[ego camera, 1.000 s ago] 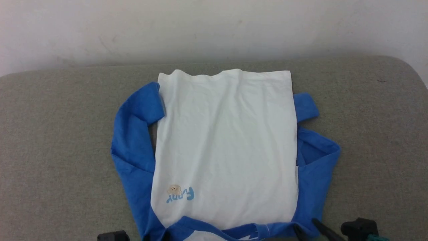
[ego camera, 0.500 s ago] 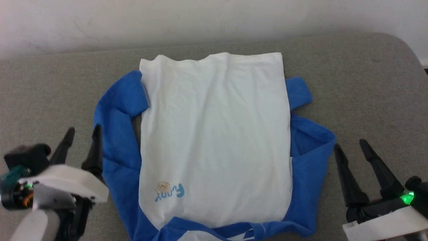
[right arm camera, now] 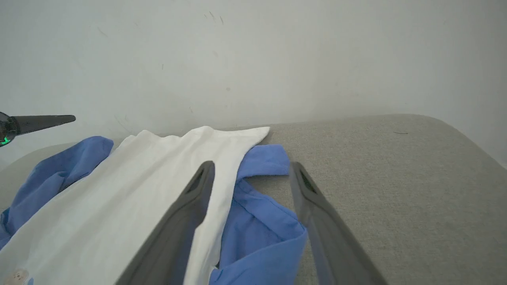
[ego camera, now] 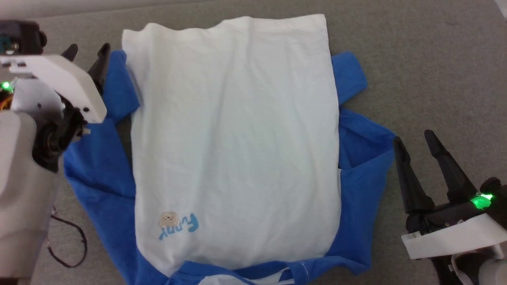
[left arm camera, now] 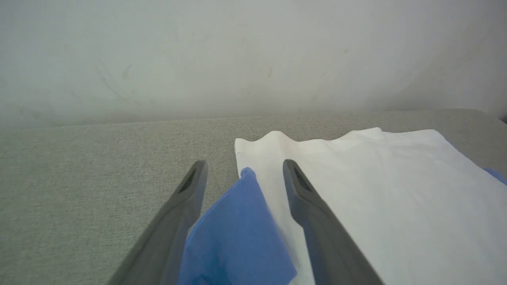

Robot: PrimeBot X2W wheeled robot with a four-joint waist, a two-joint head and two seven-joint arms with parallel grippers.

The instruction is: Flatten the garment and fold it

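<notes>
My left claw (ego camera: 89,49) sits in the upper left of the head view with its two dark fingers spread wide, gripping nothing. Its tips point at the blue sleeve (ego camera: 119,95) that juts out from the white body of the T-shirt (ego camera: 237,130). In my left wrist view the claw (left arm camera: 244,164) straddles that sleeve (left arm camera: 237,233): blue cloth lies between the fingers, and the finger on the right of the frame crosses the edge of the white cloth. Neither finger touches the fabric. My right claw (ego camera: 412,137) is in the lower right of the head view, also open and empty, just beside the blue fold at the shirt's right edge. In my right wrist view, the left finger overlaps the white edge, the other sleeve (right arm camera: 263,158) shows between the fingers, and the right finger lies over bare grey desk (right arm camera: 396,198). The T-shirt lies in the middle of the desk, its lightly creased white panel flat on top, with blue cloth spilling out at both sides and along the bottom edge of the frame. A small print (ego camera: 178,227) sits at the panel's lower left. A thin black cable (ego camera: 71,245) loops in the lower left corner. A pale wall (left arm camera: 237,59) rises behind the desk.
</notes>
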